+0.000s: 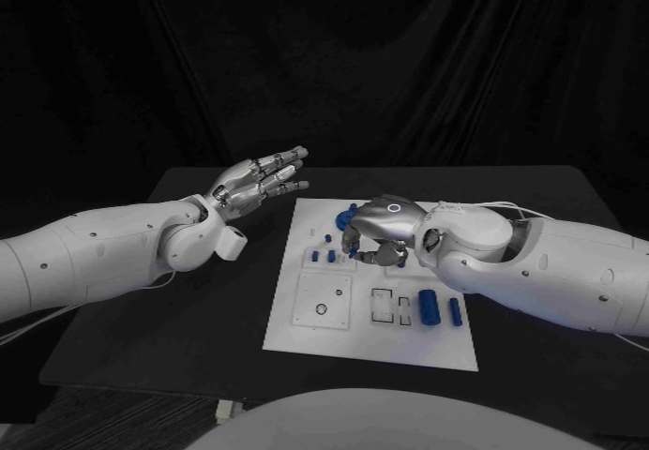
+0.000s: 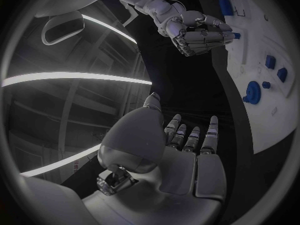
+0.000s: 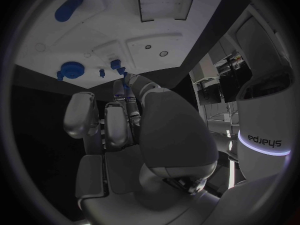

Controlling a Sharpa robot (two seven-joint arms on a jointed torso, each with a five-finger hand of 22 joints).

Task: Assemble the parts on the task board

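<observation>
Working early in the assembly; right hand [image 1: 384, 234] curling over small blue parts [image 1: 324, 254] on the task board [image 1: 339, 333], grip unclear; left hand [image 1: 257, 183] hovering spread, holding nothing; long blue parts [image 1: 430, 307] lying loose.

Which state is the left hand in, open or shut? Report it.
Open. The left hand is raised beside the task board, fingers extended and apart, holding nothing.

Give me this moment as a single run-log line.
left robot hand: open, raised beside task board | right robot hand: curled over blue parts on the board, grasp unclear | blue cylinder: lying on board
</observation>
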